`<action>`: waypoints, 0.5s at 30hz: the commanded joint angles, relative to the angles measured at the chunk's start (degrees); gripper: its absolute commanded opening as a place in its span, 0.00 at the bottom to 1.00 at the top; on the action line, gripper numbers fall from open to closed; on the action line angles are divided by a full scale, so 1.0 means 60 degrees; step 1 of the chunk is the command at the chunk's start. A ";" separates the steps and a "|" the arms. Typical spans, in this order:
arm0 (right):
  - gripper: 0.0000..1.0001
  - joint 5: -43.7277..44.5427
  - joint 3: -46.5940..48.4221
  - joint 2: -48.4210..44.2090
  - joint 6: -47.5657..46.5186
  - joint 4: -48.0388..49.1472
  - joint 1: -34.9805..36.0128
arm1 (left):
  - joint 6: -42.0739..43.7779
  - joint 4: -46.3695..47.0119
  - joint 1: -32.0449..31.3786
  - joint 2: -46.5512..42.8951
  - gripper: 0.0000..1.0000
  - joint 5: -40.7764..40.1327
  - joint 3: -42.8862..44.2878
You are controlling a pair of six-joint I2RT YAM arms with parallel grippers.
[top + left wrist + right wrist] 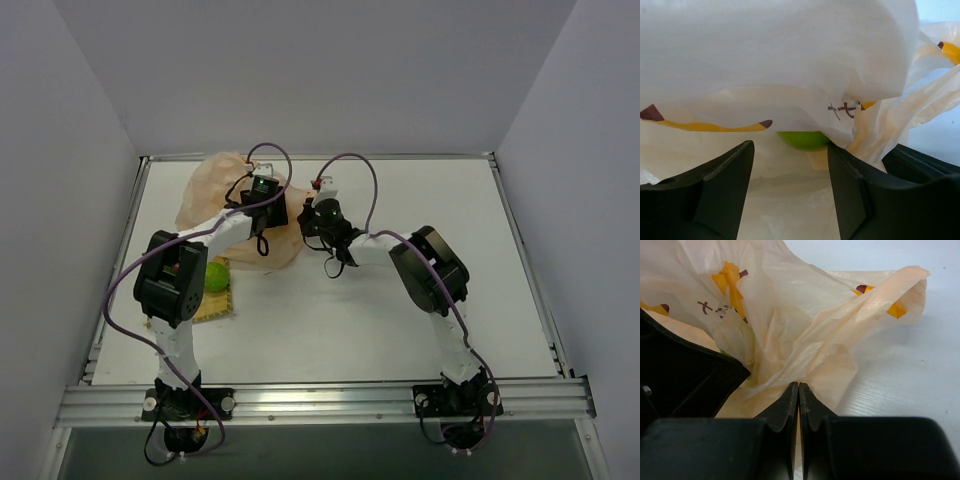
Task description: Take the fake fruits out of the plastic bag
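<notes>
The pale-orange plastic bag [215,195] lies at the back left of the table. My left gripper [268,208] is open, reaching into the bag's mouth. In the left wrist view a lime-green fruit [802,139] lies just beyond my open left gripper [790,155], half covered by the bag's film [780,65]. My right gripper [313,218] is shut on the edge of the bag [805,340]; in the right wrist view my right gripper [799,386] pinches the film. A second lime-green fruit [217,275] sits outside the bag on the yellow mat [214,306]. A bit of a red fruit shows beside my left arm.
The left gripper's black body [685,375] sits close on the left in the right wrist view. The white table [400,300] is bounded by a raised rim [530,260] and grey walls. The metal rail [320,400] runs along the near edge.
</notes>
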 commanded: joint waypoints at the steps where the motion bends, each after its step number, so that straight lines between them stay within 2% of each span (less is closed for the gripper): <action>1: 0.00 0.0248 -0.0218 -0.0548 0.0110 0.0563 -0.0129 | 0.0263 0.0355 0.0092 0.0018 0.59 0.0111 0.0638; 2: 0.00 0.0205 -0.0248 -0.0519 0.0125 0.0621 -0.0188 | 0.0307 0.0385 0.0092 0.0091 0.64 0.0184 0.0652; 7: 0.00 -0.0088 -0.0263 -0.0475 0.0125 0.0695 -0.0203 | 0.0571 0.0064 0.0107 0.0603 0.75 0.0624 0.1267; 15: 0.00 -0.0103 -0.0131 -0.0431 0.0095 0.0651 -0.0203 | 0.0790 -0.0391 0.0194 0.1394 0.76 0.0726 0.2131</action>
